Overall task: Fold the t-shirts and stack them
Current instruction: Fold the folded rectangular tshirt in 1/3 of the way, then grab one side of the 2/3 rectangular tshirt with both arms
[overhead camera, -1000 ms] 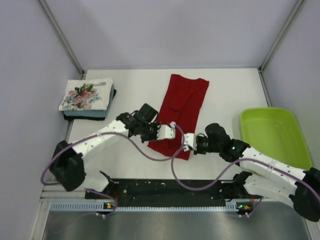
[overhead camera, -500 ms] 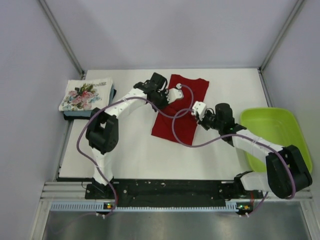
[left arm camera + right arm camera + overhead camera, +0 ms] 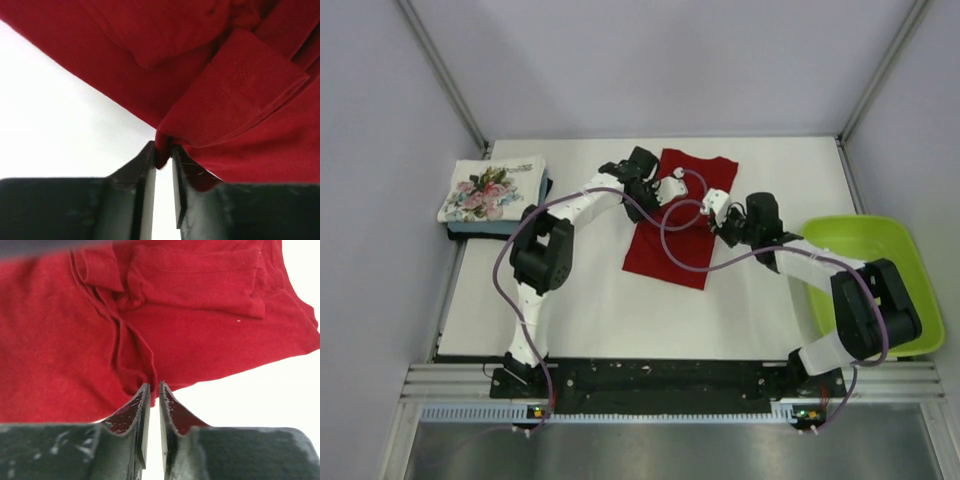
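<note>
On table (image 3: 582, 305), left fingers (image 3: 141, 187) pinch red t-shirt (image 3: 240, 100) fold; right fingers (image 3: 134, 416) nearly together, grip unclear.

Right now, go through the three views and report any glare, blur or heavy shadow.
Top external: even light, sharp, only soft shadows on the table. Left wrist: table blown out to plain white, left hand nearly black, red t-shirt well exposed. Right wrist: table washed out at lower right, a dark blurred band along the top left edge, right hand slightly soft.

Left gripper (image 3: 670, 188) and right gripper (image 3: 715, 207) are moving above the red t-shirt (image 3: 650, 255).
</note>
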{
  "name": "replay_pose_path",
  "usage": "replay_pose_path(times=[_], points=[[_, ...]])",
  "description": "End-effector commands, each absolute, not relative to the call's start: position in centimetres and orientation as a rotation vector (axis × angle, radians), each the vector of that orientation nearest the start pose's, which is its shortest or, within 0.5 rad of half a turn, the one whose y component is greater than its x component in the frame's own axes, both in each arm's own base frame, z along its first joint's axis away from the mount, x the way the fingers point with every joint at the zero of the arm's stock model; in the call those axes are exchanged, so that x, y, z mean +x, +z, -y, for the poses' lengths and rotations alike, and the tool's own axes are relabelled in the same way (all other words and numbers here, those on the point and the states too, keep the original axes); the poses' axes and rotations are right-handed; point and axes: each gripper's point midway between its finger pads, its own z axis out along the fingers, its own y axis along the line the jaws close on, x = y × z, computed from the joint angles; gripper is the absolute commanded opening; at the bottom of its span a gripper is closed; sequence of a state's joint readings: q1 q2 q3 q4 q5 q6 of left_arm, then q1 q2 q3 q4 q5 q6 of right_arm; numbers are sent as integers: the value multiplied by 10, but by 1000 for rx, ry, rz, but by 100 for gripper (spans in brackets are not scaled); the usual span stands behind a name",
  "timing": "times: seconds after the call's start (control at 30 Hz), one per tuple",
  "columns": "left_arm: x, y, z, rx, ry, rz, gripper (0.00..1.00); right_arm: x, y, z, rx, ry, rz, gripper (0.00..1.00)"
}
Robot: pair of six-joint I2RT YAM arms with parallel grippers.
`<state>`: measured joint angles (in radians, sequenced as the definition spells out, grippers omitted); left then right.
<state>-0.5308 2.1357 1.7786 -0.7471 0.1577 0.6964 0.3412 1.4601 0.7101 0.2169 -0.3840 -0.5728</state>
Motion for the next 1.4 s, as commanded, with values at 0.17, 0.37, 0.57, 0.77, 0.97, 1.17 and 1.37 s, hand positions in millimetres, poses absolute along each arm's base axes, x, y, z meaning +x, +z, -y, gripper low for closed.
replay_pose_path(times=[0.17, 0.37, 0.57, 0.77, 0.97, 1.17, 1.37], points=[[543, 114, 237, 1054, 154, -2115, 53, 479, 122, -124, -780, 12, -1837, 20], [550, 174, 226, 1018, 1, -2037, 54, 447, 164, -142, -959, 75, -1724, 34], [433, 165, 249, 1502, -356, -1748, 54, 349, 161, -186, -1222, 262, -1535, 86], [350, 121, 239, 1797, -516, -1608, 63, 266, 107, -215, -1594, 374, -1499, 95], [315, 76, 238, 1955, -477, -1564, 67, 245, 64, -221, -1742, 342, -1545, 84], [315, 50, 235, 2000, -400, -1579, 68, 262, 45, -219, -1729, 272, -1635, 62], [308, 26, 225, 2074, -348, -1642, 67, 256, 26, -213, -1801, 244, -1680, 55]])
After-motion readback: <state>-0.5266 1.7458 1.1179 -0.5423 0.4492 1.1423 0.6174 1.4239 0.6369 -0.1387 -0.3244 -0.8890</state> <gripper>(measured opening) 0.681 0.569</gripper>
